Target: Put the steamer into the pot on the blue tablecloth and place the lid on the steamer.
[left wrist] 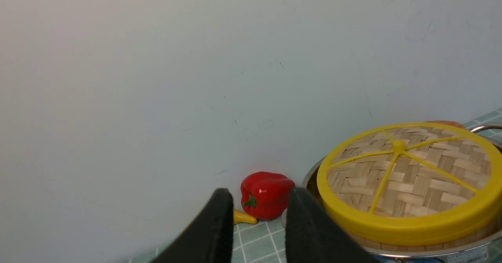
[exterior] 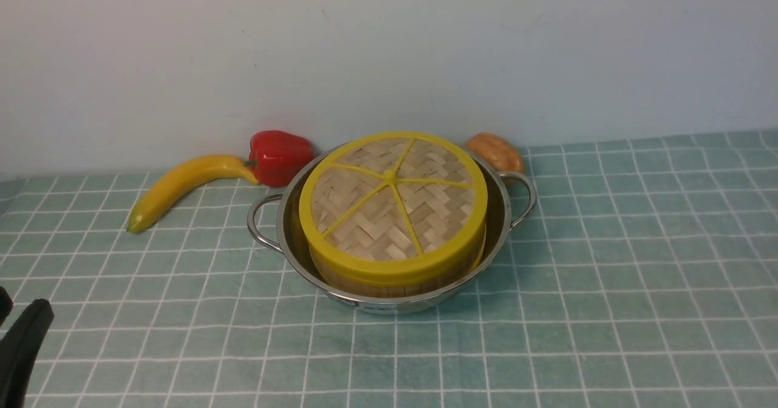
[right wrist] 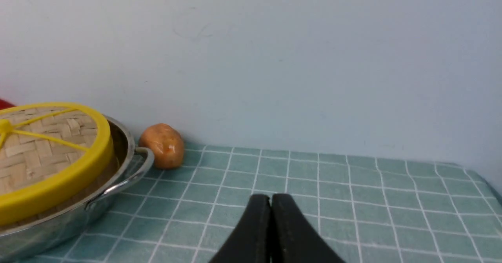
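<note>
Well apart from the lidded pot (exterior: 389, 274), left end effector (left wrist: 259, 220) gapes, right end effector (right wrist: 270, 224) pressed together.

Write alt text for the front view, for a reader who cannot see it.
A woven bamboo lid with yellow rim and spokes covers a round bamboo steamer sitting inside a shiny steel two-handled pot on a pale teal checked tablecloth. Behind lie a yellow banana, red bell pepper and brown potato.
</note>
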`<state>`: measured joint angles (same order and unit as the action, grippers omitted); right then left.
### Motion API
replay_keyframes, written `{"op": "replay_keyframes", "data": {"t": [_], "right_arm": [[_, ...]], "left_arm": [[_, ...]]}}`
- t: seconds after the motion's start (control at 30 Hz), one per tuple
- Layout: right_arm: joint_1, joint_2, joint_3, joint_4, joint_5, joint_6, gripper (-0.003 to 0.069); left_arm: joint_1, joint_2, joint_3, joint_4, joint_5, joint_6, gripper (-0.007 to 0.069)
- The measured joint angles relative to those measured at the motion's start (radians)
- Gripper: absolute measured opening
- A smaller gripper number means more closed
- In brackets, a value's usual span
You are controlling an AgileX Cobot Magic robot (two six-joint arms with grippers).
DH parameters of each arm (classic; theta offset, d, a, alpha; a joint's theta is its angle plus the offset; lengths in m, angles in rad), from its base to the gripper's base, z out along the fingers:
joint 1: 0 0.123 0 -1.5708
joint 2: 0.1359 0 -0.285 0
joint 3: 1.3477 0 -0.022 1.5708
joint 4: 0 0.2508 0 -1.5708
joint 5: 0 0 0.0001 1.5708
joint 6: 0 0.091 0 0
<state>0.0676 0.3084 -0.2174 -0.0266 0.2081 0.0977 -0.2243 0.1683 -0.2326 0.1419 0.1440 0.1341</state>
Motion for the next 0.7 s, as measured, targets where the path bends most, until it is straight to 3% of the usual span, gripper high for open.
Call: {"op": "replay_keyframes", "data": {"t": [0.3,0.7], "right_arm": [[-0.014,-0.296,0.224,0.002,0.007,0.050,0.0050],[-0.014,-0.305,0.225,0.020,0.011,0.051,0.0092]], "left_arm": [[0.000,0.000,0.000,0.000,0.000,0.000,0.0209],[0.000,0.000,0.000,0.000,0.000,0.000,0.0211]]}}
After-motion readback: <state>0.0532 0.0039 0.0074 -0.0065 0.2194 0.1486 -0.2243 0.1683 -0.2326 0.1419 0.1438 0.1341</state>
